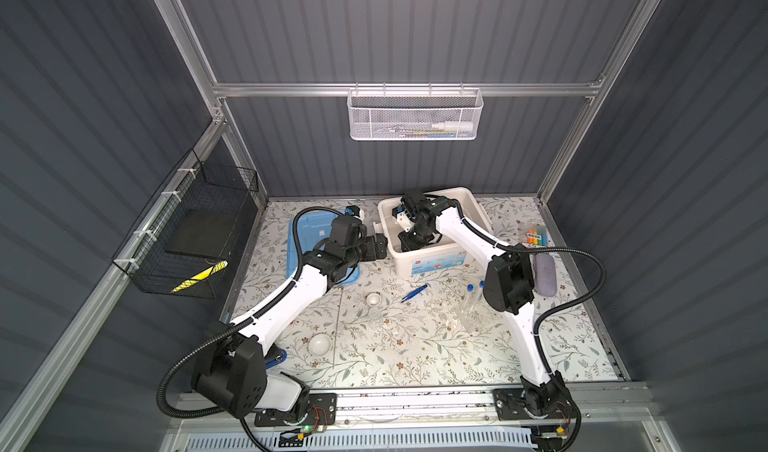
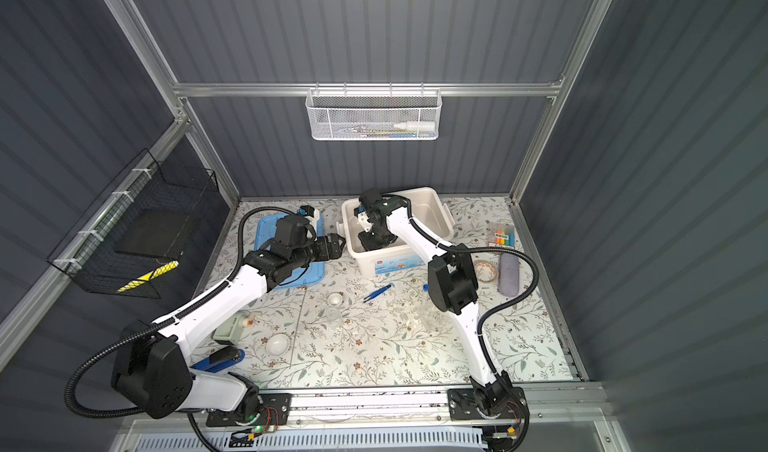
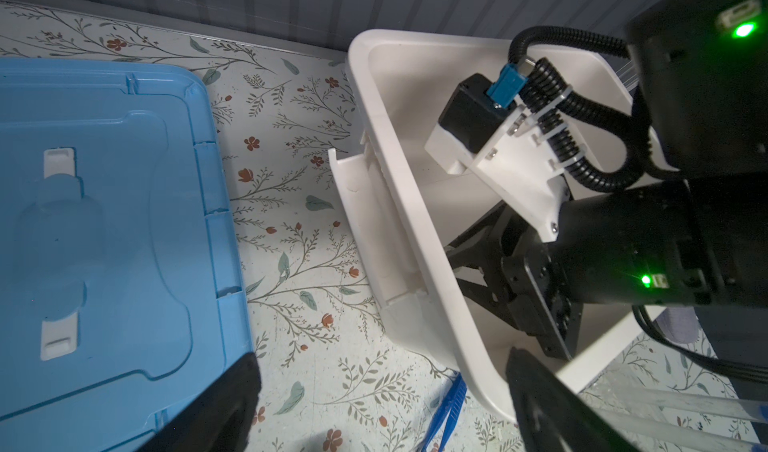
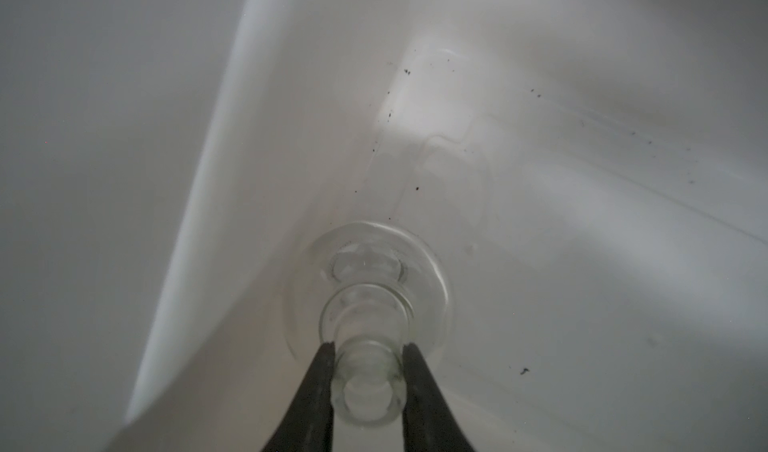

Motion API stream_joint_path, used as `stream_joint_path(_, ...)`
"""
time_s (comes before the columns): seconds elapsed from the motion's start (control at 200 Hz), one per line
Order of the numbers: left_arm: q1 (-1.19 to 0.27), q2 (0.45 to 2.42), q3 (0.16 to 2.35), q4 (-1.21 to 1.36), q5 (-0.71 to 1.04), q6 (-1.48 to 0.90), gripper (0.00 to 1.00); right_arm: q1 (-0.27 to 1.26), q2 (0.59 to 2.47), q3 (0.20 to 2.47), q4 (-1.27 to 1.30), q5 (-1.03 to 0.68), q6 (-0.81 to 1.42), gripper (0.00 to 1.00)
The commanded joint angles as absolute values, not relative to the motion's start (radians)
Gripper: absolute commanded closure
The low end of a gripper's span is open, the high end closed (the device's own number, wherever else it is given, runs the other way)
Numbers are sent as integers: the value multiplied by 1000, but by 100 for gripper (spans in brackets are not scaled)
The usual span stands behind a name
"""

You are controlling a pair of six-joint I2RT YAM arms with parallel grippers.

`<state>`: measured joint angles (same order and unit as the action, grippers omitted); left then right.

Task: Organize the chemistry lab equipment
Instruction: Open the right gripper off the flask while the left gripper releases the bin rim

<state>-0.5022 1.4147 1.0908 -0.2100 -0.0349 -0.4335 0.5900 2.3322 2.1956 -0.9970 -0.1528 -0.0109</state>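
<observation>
My right gripper reaches down into the white bin and is shut on the neck of a small clear glass flask, whose base rests on the bin floor. My left gripper hangs open and empty between the blue lid and the bin's side handle. Out on the table lie blue tweezers, clear blue-capped test tubes, a small white dish, a clear glass and a larger white dish.
A pack of coloured pens and a grey case lie at the right edge, with a tape roll beside them. A blue stapler sits near the left arm's base. A white mesh basket hangs on the back wall, a black wire basket on the left.
</observation>
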Motion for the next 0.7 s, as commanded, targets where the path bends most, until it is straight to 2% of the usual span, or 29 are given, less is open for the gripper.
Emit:
stream_joint_path(0.0, -497, 1405, 1086, -225, -40, -417, 6, 597, 2341, 2230, -1007, -180, 2, 69)
stream_joint_path(0.38, -497, 1378, 1074, -259, -50, -376, 6, 594, 2299, 2217, -973, -201, 43, 52)
stream_joint_path(0.56, -497, 1362, 1071, -295, -50, -369, 7, 592, 2236, 2158, -912, -196, 72, 32)
stream_joint_path(0.63, -499, 1349, 1064, -314, -56, -370, 7, 591, 2202, 2125, -882, -188, 81, 27)
stream_joint_path(0.695, -500, 1333, 1055, -334, -66, -377, 6, 586, 2168, 2094, -855, -173, 94, 17)
